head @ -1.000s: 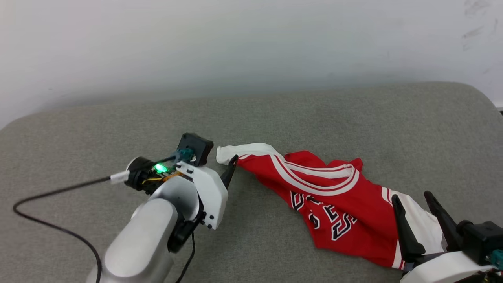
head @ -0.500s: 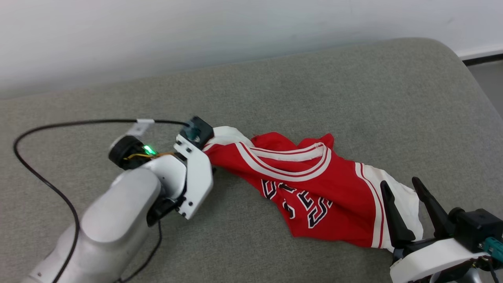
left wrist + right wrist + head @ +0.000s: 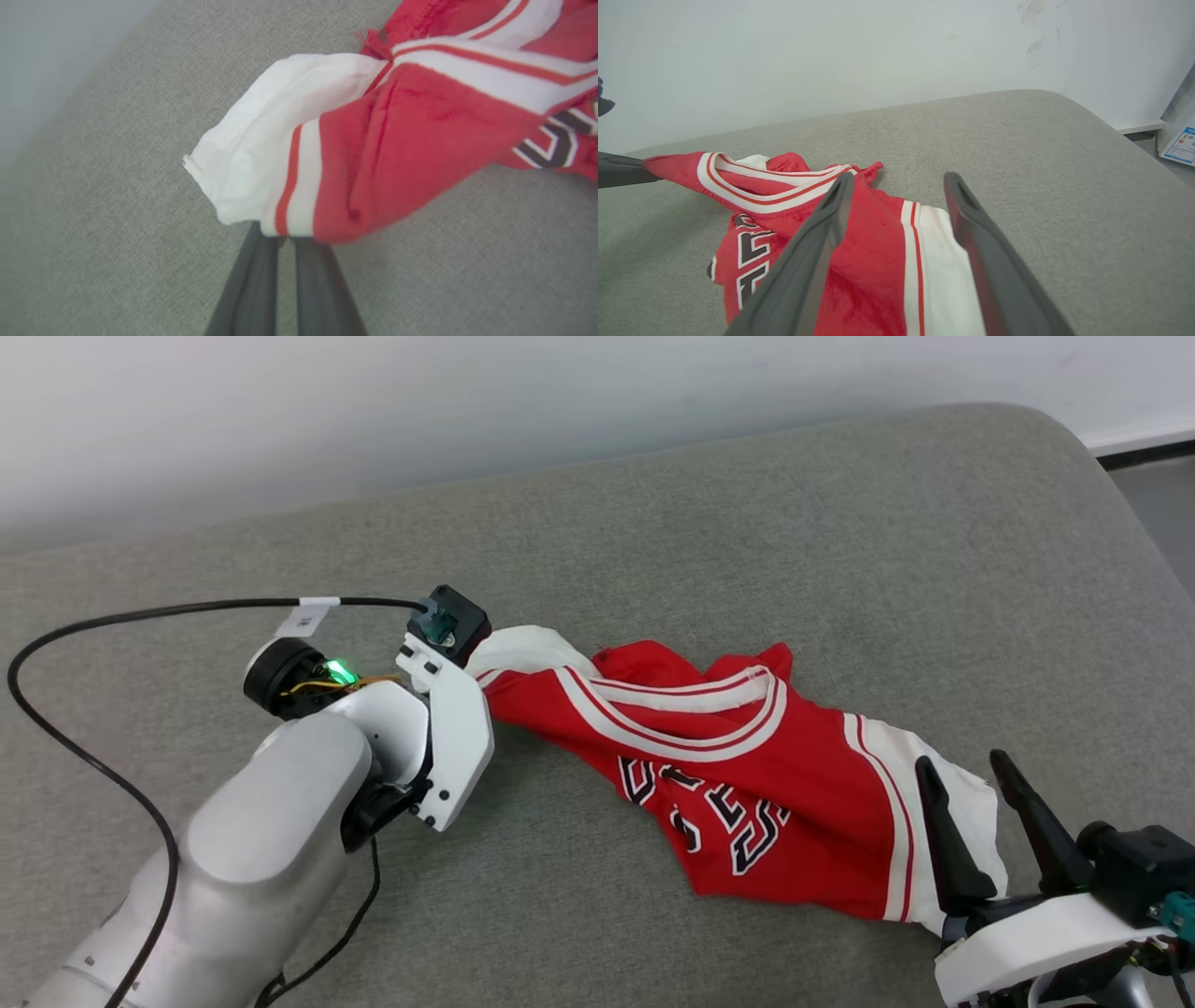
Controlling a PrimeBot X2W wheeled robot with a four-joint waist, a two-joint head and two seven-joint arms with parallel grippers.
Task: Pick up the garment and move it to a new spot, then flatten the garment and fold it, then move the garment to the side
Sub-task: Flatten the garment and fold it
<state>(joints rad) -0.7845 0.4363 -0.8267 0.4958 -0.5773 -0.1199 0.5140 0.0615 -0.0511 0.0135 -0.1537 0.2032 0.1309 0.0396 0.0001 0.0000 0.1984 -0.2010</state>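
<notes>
Two long dark fingers of the left end effector are pinching shut on the striped shoulder edge of a crumpled, white-sleeved red sports jersey, their tips hiding behind the white wrist housing in the head view. The jersey is lying on a grey upholstered cushion, stretching lengthwise from far left to near right, neckline toward the wall, black lettering folding under, unreadable. The right end effector is standing wide open over the other sleeve, contact unclear.

Grey fabric cushion, rounded corners, against a pale wall. Dark scuffs high on that wall; white box with blue label past the right edge.
</notes>
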